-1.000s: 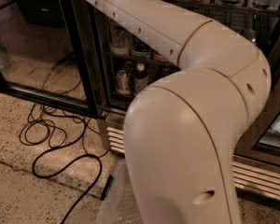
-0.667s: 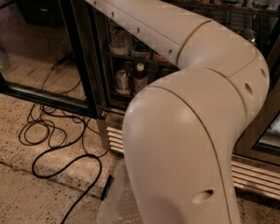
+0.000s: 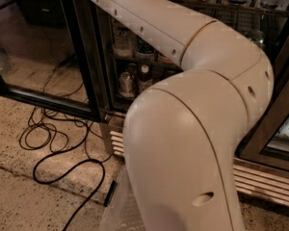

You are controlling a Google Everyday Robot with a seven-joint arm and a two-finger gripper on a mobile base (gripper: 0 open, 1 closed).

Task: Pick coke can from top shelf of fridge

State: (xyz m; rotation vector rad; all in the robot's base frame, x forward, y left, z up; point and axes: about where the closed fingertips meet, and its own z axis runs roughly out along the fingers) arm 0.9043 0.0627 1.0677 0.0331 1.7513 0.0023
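My white arm (image 3: 197, 105) fills the middle of the camera view and runs up out of the top left. The gripper is out of view beyond the top edge. The fridge (image 3: 260, 129) stands behind the arm with its black-framed glass door (image 3: 43, 52) swung open to the left. Dark wire racks (image 3: 135, 59) hold bottles and cans, with several drinks along the upper rack (image 3: 216, 4). The coke can is not in view. The top shelf is out of view above the frame.
Black cables (image 3: 53, 138) lie looped on the speckled floor at the left. The louvred steel grille (image 3: 265, 182) runs along the fridge's base. A second glass door frame (image 3: 279, 109) stands at the right.
The arm has shifted very slightly; the view is otherwise the same.
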